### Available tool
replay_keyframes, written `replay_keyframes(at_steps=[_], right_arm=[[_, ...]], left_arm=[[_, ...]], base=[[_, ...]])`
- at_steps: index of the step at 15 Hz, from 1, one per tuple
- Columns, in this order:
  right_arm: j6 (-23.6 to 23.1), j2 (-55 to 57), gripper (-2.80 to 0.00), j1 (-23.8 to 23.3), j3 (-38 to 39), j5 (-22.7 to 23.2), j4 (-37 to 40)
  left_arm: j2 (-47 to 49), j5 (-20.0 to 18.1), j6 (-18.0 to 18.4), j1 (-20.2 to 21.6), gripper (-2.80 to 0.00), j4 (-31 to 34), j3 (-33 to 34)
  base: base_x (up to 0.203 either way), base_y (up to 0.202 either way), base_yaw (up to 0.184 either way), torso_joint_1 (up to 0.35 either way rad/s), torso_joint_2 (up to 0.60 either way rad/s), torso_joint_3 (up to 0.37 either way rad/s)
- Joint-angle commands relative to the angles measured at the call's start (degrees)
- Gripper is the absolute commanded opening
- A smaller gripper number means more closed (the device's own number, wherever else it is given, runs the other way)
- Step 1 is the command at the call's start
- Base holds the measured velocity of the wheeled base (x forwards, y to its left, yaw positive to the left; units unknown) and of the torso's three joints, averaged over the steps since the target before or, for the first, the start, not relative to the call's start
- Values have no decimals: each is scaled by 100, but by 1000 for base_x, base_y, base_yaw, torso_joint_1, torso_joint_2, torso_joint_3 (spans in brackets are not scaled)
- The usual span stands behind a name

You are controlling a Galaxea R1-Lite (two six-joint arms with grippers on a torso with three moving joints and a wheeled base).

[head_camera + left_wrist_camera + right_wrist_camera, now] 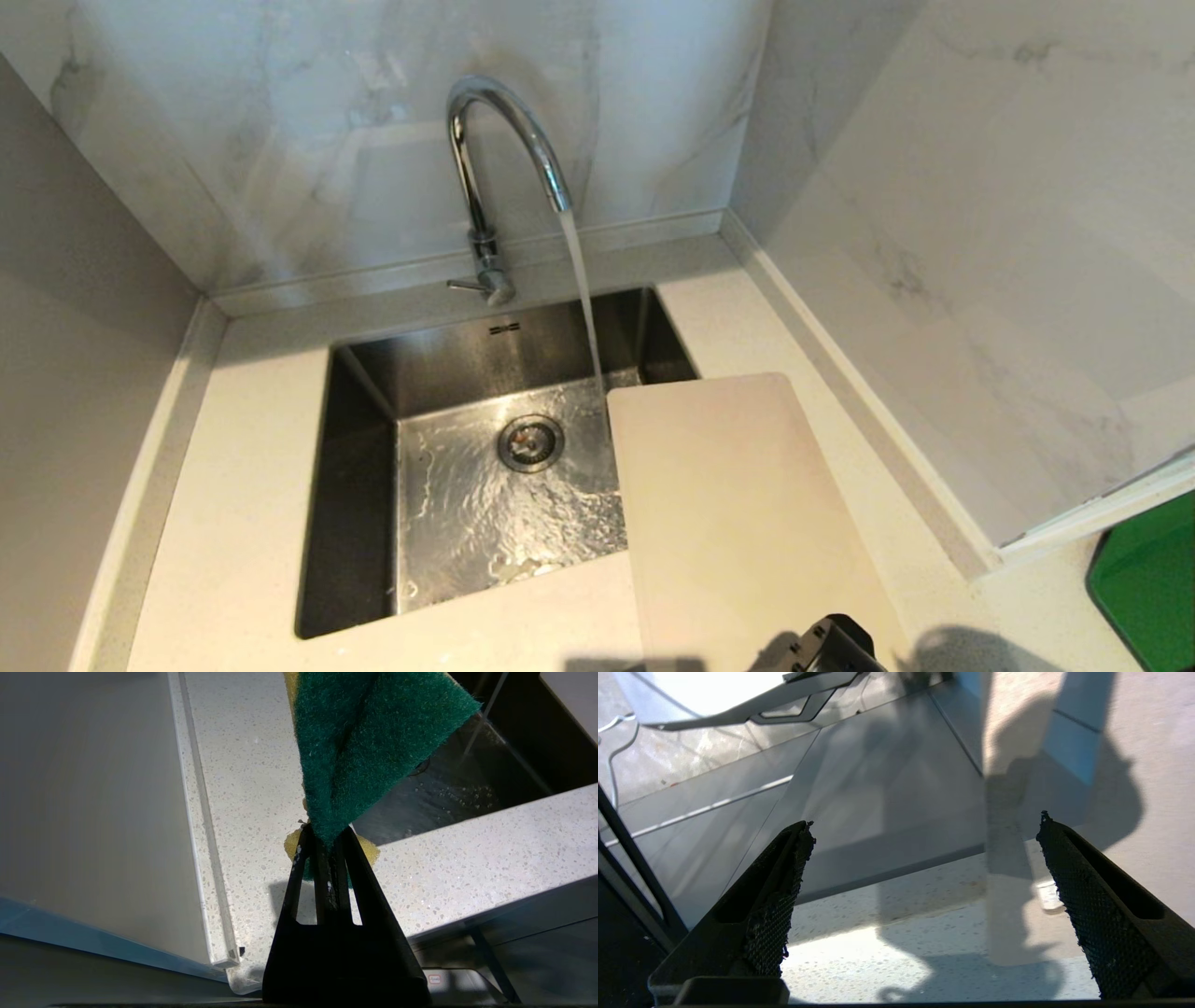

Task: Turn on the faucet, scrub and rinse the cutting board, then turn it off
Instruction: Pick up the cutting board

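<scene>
Already the faucet (485, 177) is running, its stream falling into the sink (359, 485) just beside the far corner of the cutting board (738, 523). The board lies flat on the counter (233, 485) at the basin's right rim, one long edge overhanging the bowl, probably so it can be tipped under the water. The right gripper (924, 896) hangs with its jaws spread wide and empty at the board's near end (only its tip shows from the head), seemingly lined up to take that edge. The left gripper (327, 844) is clamped tight on a green-and-yellow sponge (369, 742), kept ready above the counter for scrubbing.
</scene>
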Motion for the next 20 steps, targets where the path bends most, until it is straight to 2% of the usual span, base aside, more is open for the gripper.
replay_keyframes(at_steps=[1,5,9,20], right_arm=[[-30,92,0,-7,79,-11,-5],[-25,92,0,-86,108,-12,-40],[-69,117,0,-104,152,-20,-584],[-192,-49,0,-104,381,-20,-637]], left_arm=[[-1,0,0,2,-280,0,9],[-1,0,0,8,-280,0,9],[-1,0,0,0,-280,0,9],[-10,9,-16,1,-280,0,9]], base=[[0,0,0,0,0,0],[0,0,0,0,0,0],[0,0,0,0,0,0],[0,0,0,0,0,0]])
